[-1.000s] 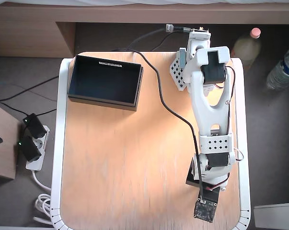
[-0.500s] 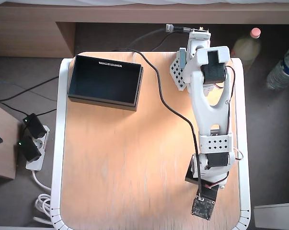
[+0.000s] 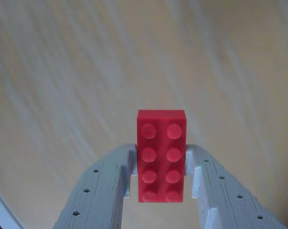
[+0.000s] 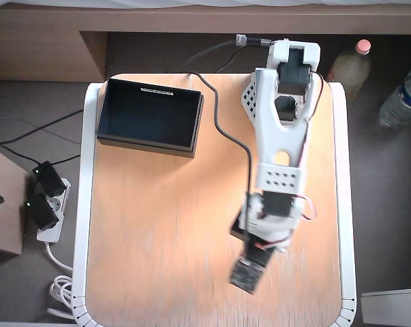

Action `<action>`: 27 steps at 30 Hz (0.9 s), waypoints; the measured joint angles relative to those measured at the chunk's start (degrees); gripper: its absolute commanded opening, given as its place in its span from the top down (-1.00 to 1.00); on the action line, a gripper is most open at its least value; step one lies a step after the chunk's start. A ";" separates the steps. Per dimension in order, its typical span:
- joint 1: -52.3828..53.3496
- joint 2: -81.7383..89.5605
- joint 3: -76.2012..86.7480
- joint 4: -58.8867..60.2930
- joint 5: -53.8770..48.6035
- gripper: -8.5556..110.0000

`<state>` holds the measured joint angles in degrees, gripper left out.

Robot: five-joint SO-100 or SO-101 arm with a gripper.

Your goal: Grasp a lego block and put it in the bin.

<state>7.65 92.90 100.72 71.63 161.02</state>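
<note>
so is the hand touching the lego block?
Touching. The wrist view shows the hand with a finger pressed against each long side of the red lego block, no gap visible.

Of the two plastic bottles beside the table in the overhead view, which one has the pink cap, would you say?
The yellowish plastic bottle nearest the table's corner has the pink cap; the clear bottle further right has none visible.

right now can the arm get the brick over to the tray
Probably yes: the gripper is shut on the red brick, and in the overhead view only bare table and a black cable lie between the arm and the black tray.
</note>
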 measured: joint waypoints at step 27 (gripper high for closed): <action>46.76 9.67 -2.46 9.93 12.48 0.86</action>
<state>54.40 102.57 98.26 81.56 173.50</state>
